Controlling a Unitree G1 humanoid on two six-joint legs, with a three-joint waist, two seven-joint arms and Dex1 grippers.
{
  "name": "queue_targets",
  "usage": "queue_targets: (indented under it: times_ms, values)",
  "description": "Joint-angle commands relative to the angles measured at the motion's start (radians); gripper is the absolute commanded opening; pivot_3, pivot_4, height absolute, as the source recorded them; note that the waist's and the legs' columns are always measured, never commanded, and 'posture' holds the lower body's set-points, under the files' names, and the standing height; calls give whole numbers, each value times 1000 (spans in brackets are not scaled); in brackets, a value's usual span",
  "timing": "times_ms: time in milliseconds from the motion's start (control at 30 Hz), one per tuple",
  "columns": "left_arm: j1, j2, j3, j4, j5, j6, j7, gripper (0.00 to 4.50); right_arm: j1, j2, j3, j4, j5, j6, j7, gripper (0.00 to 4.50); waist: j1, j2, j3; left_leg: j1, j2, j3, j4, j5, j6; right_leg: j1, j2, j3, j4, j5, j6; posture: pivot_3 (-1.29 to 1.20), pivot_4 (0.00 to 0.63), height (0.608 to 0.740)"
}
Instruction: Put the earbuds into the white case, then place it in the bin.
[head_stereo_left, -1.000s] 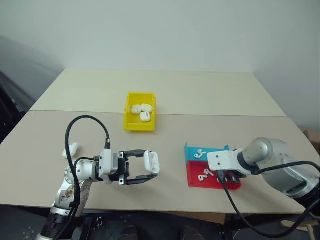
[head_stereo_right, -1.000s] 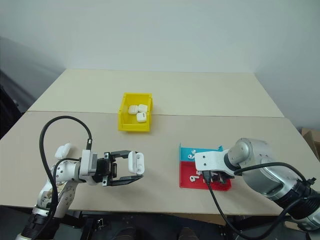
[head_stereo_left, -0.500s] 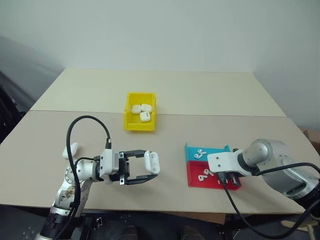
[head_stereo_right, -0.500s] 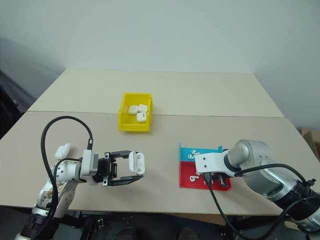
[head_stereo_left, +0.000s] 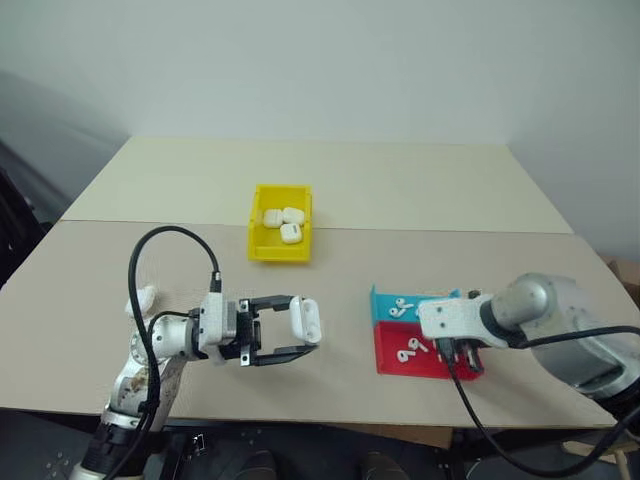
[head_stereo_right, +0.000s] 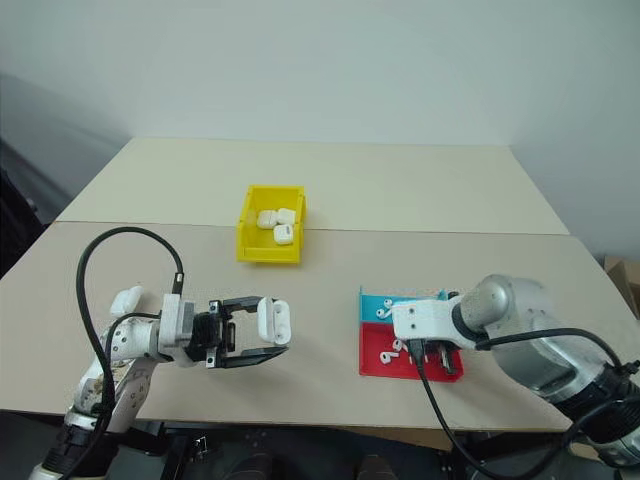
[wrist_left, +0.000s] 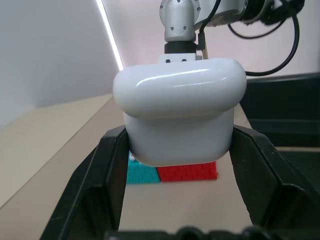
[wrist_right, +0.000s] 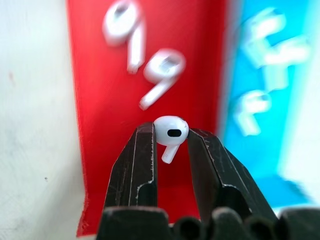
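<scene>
My left gripper (head_stereo_left: 303, 326) is shut on the white case (head_stereo_left: 306, 320), held above the table in front of me; the left wrist view shows the case (wrist_left: 180, 125) clamped between both fingers. To the right, my right gripper (head_stereo_left: 462, 356) hovers just over the red tray (head_stereo_left: 392, 366), shut on one earbud (wrist_right: 171, 130) pinched between its fingertips. Two more earbuds (head_stereo_left: 408, 352) lie on the red tray. The yellow bin (head_stereo_left: 263, 251) stands further back, left of centre.
A blue tray (head_stereo_left: 383, 304) with several earbuds (head_stereo_left: 402, 305) adjoins the red tray's far side. Three white cases (head_stereo_left: 282, 222) lie in the yellow bin. Another white case (head_stereo_left: 141, 300) rests on the table at the far left.
My right gripper has closed on an earbud and lifted it off the red tray. My left gripper has risen slightly with the case.
</scene>
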Motion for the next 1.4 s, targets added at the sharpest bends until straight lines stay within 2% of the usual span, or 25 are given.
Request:
queue_targets:
  times_ms: [33,100,200,367,567,767,1400]
  values:
    - [-40,-4,0,-90,-87,80,28,2755,-21,39,-263,-76,177,40,-4,960,0,0,0,0,0,-1,0,0,0,1,0,-1,-1,0,0,0,150,740]
    - [-76,-14,-9,-119,-116,133,57,2755,-17,110,-429,-101,309,25,-14,960,0,0,0,0,0,-1,0,0,0,2,0,-1,-2,0,0,0,150,740]
    - [-121,-39,-11,-147,-163,178,81,2755,3,209,-599,-149,486,3,-36,960,1,-1,0,-1,0,-2,-1,0,0,3,0,-2,-5,1,1,0,150,740]
    - [-168,-51,-17,-172,-205,247,95,2755,13,340,-657,-210,637,-38,-165,960,-2,0,0,-1,0,-3,-1,0,0,3,0,-2,-5,1,1,0,150,740]
    - [-188,-73,-27,-181,-207,261,91,2755,1,492,-606,-210,746,-190,-266,960,-4,0,0,0,0,-3,-1,0,0,3,1,-2,-5,2,1,0,150,740]
    - [-197,-68,-26,-188,-201,284,96,2755,-39,550,-510,-168,780,-287,-298,960,-3,0,0,0,0,-3,-1,0,0,3,1,-2,-5,2,1,0,150,740]
    - [-185,-53,-8,-195,-189,285,93,2755,37,476,-377,-129,727,-426,-267,960,-2,0,0,-1,0,-3,-1,0,0,3,1,-2,-6,2,1,0,150,740]
